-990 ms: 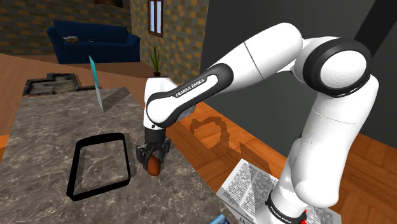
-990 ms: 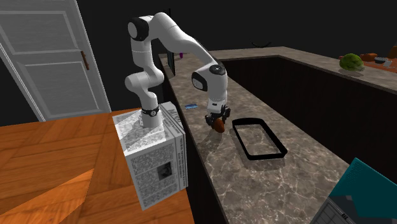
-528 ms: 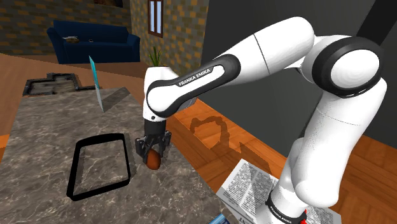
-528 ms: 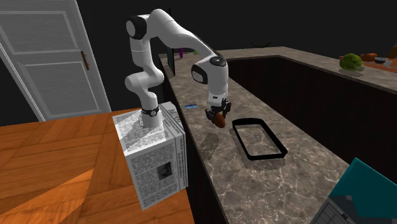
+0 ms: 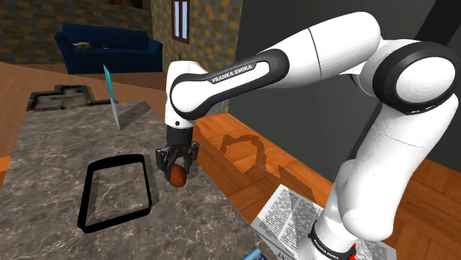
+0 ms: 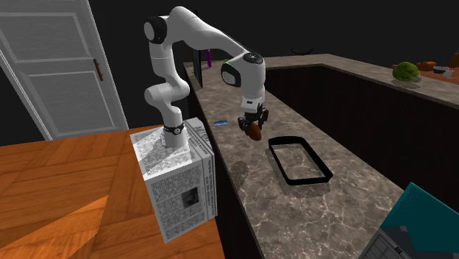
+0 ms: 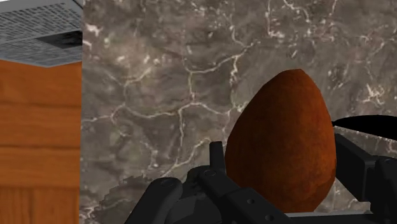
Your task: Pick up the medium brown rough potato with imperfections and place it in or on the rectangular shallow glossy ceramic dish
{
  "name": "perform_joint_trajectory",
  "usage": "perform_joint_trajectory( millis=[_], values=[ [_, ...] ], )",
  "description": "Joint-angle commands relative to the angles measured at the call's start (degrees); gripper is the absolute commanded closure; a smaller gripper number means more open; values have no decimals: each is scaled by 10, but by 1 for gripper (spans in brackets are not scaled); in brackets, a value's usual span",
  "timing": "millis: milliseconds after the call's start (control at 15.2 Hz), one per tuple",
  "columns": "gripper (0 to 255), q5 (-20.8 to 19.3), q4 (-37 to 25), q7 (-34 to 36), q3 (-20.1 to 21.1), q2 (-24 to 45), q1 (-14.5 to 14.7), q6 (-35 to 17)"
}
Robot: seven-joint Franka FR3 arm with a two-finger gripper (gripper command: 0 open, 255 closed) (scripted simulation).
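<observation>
Brown potato point(image 5: 177, 176), egg-shaped with a finely rough skin, clasped between the black jaws at the end of the white arm point(image 5: 244, 70). The jaws are clenched on the potato from two sides, and its rounded end juts out past their tips. In the wrist view the potato point(image 7: 283, 146) stands between the two fingers, with veined stone beyond it.

In the second exterior view the potato point(image 6: 254, 131) hangs under the downward-pointing wrist and appears raised off the desk point(image 6: 331, 213), a grey-brown marbled slab. The rectangular shallow dish point(image 5: 84, 196), drawn as a black rim around a floor that matches the stone, lies flat on the desk point(image 5: 44, 162). The potato is near the dish, off its edge on the shoulder view's right, not over it. In the second exterior view the dish point(image 6: 309, 180) lies toward that view's right of the potato, apart from it.

A small blue item point(image 6: 220, 121) lies on the desk between the potato and the stand point(image 6: 180, 184), a box covered in newspaper print that sits on an orange wooden floor point(image 6: 59, 191). A white panelled door point(image 6: 59, 66) stands behind the stand. A blue sofa point(image 5: 111, 44) sits far off in the shoulder view.
</observation>
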State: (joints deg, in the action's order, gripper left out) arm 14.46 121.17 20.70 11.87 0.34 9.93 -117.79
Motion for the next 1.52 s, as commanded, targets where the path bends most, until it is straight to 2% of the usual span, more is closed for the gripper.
perform_joint_trajectory(
  millis=[0,462,594,1122,1386,1452],
  values=[
    [255,0,-6,1,-1,-8,-1,14],
    [255,-2,-35,9,-3,-23,-2,58],
    [255,-12,-89,24,2,21,2,65],
    [255,-59,-347,83,11,211,33,127],
    [255,-83,-531,110,9,330,59,189],
    [255,-92,-612,119,8,379,71,220]
  ],
)
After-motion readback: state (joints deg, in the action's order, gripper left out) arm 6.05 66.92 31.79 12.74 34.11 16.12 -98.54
